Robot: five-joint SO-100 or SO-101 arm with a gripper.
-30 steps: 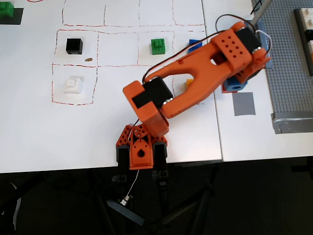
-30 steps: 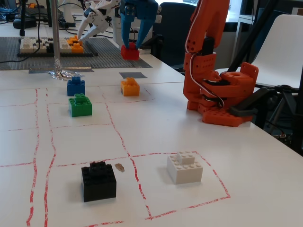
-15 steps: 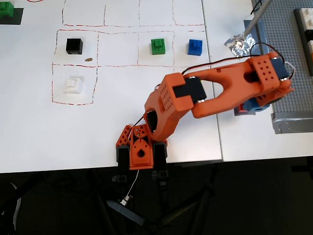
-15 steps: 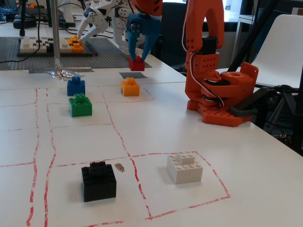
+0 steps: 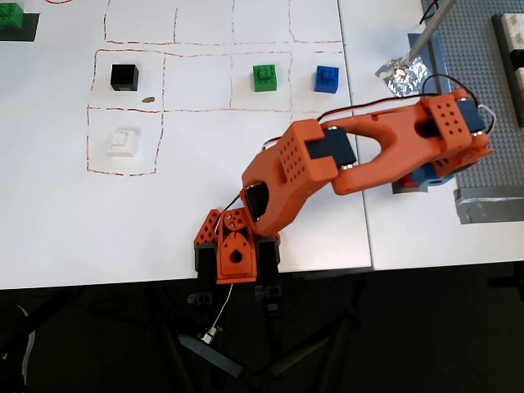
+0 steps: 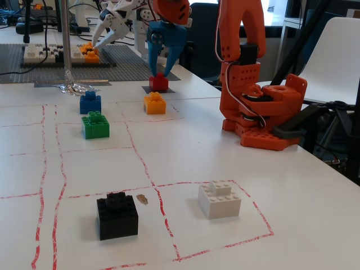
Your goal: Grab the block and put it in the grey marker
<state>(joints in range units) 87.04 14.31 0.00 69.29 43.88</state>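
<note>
The red block [image 6: 158, 82] is seen seated on the grey marker [image 6: 147, 89], the open, empty gripper [image 6: 159, 63] best lifted straight clear.

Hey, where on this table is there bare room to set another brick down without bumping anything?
Free: the table right of the white brick; the cell between the green brick and the black brick. Crowded: the far end, where the gripper hangs over the red block on the grey marker, beside the orange brick and blue brick.
</note>
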